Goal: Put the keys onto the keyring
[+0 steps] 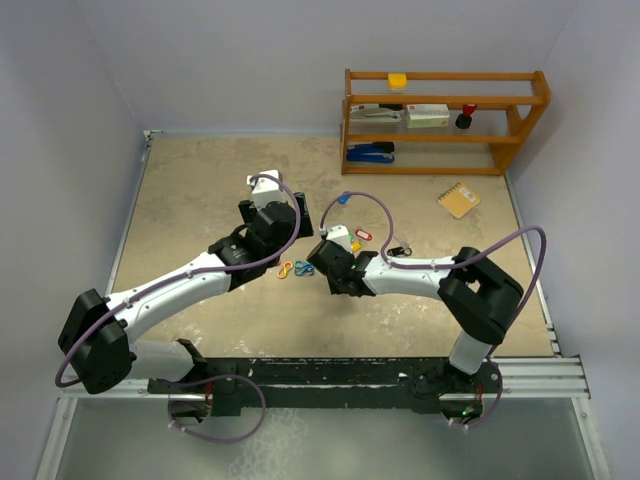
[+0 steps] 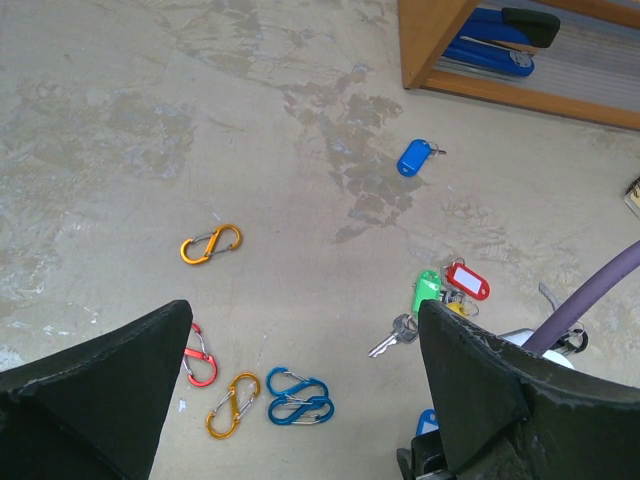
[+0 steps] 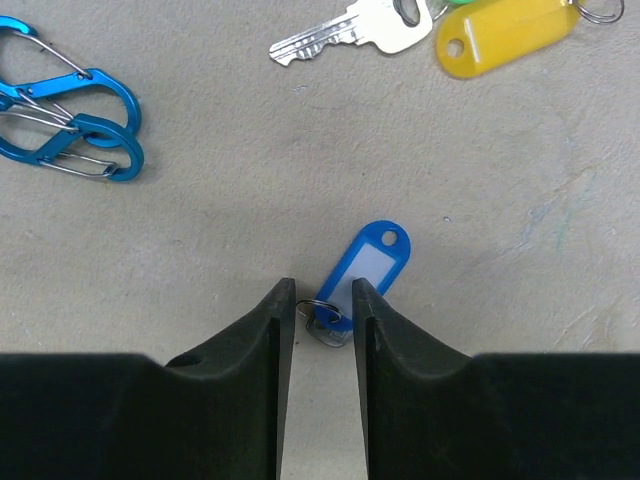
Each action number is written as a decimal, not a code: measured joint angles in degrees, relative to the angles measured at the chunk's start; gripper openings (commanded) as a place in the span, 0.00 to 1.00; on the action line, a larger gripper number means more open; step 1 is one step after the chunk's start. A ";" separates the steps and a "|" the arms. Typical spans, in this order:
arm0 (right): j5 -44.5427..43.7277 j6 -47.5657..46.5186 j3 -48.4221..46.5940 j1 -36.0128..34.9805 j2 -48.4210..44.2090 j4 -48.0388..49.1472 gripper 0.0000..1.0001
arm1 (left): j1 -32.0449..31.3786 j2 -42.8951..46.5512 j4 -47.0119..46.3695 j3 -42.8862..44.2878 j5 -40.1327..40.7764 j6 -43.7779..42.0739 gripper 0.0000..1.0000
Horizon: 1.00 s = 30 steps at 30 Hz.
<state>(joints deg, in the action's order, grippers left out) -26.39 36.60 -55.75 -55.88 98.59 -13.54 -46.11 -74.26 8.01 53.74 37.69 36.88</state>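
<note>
Blue is the tag on the key point(image 3: 368, 265) that the right jaws are going for. This key lies flat on the tabletop point(image 3: 200, 240), with its little ring end right between the 2 jaw tips. They are almost closed around it, but I cannot tell if they pinch it yet. Next, I think, they must squeeze tight and lift it to the bunch of keys point(image 2: 430, 290) close by. The left jaws hang wide open, holding nothing.

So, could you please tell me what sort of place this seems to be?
Probably a robotics lab test cell: two robot arms bolted to a rail at the table edge, plain walls closing it in, and practice props: tagged keys and a wooden shelf with staplers.
</note>
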 measured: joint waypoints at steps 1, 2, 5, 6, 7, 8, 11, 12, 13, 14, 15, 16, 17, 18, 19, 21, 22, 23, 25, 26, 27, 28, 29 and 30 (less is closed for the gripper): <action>-0.15 0.20 0.00 0.00 -0.02 -0.17 0.28 | 0.02 0.00 0.00 0.00 0.00 0.00 0.92; -0.33 0.37 0.07 0.00 -0.07 -0.35 0.26 | 0.02 0.00 0.00 -0.02 0.00 -0.02 0.92; -1.16 0.59 0.61 0.00 -0.57 -0.72 0.24 | 0.04 0.00 0.00 -0.02 0.00 0.00 0.92; -1.18 0.61 0.83 0.00 -0.79 -0.92 0.22 | 0.04 0.00 0.00 -0.02 0.00 0.00 0.92; -1.25 0.63 0.94 0.00 -0.98 -1.07 0.21 | 0.04 0.00 0.00 -0.02 -0.02 0.00 0.91; -1.31 0.68 1.01 0.00 -1.20 -1.25 0.21 | 0.04 0.00 0.00 -0.02 0.00 0.00 0.92; -1.64 0.79 1.03 0.00 -1.92 -1.46 0.18 | 0.09 0.00 0.00 -0.02 0.00 0.00 0.92; -1.77 0.81 1.07 0.00 -2.32 -1.53 0.16 | 0.11 0.00 0.00 -0.04 0.00 0.00 0.92; -2.08 0.79 1.11 0.00 -2.73 -1.64 0.14 | 0.13 0.00 0.00 -0.04 -0.02 0.00 0.92; -2.43 0.81 1.11 0.00 -3.21 -1.77 0.12 | 0.13 -0.02 0.00 -0.07 -0.02 0.00 0.92; -2.69 0.79 1.11 0.00 -3.74 -1.86 0.12 | 0.13 0.00 0.00 -0.07 -0.02 0.00 0.92; -2.86 0.79 1.11 0.00 -4.17 -1.90 0.12 | 0.15 -0.02 0.00 -0.07 -0.02 0.00 0.92; -3.02 0.76 1.11 0.00 -4.42 -1.97 0.15 | 0.17 -0.04 -0.02 -0.07 -0.02 0.00 0.92; -3.13 0.76 1.11 0.00 -4.63 -2.10 0.20 | 0.20 -0.07 -0.02 -0.07 -0.02 0.00 0.92; -3.19 0.72 1.11 0.00 -4.81 -2.27 0.28 | 0.24 -0.11 0.00 -0.07 -0.02 0.00 0.92; -3.15 0.44 1.18 0.00 -5.07 -2.43 0.39 | 0.26 -0.13 0.00 -0.09 0.00 0.00 0.92; -2.99 0.20 1.42 0.00 -5.29 -2.27 0.42 | 0.28 -0.13 0.00 -0.09 -0.02 0.00 0.92; -2.80 -0.17 1.88 0.00 -5.66 -2.08 0.45 | 0.28 -0.13 0.00 -0.09 -0.02 -0.02 0.91; -2.21 -0.81 3.02 0.00 -6.73 -1.75 0.47 | 0.28 -0.13 0.00 -0.09 -0.02 0.00 0.92; -1.75 -1.22 3.89 0.00 -7.56 -1.18 0.47 | 0.28 -0.13 0.00 -0.09 0.00 0.00 0.92; -1.18 -1.64 4.79 0.00 -8.41 -0.61 0.47 | 0.28 -0.13 0.00 -0.09 0.00 0.00 0.92; -0.76 -2.19 5.75 0.00 -9.29 0.13 0.47 | 0.28 -0.13 0.00 -0.09 -0.02 0.00 0.92; -0.35 -2.64 6.51 0.00 -9.99 0.68 0.47 | 0.28 -0.13 0.00 -0.09 0.00 0.00 0.92; 0.37 -3.15 7.10 0.02 -10.56 1.20 0.47 | 0.28 -0.13 0.00 -0.11 -0.02 0.00 0.92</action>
<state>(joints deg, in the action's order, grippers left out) -26.02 33.45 -48.64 -55.86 88.03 -12.34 -45.82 -74.39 8.01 53.63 37.67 36.88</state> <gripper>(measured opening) 0.467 0.914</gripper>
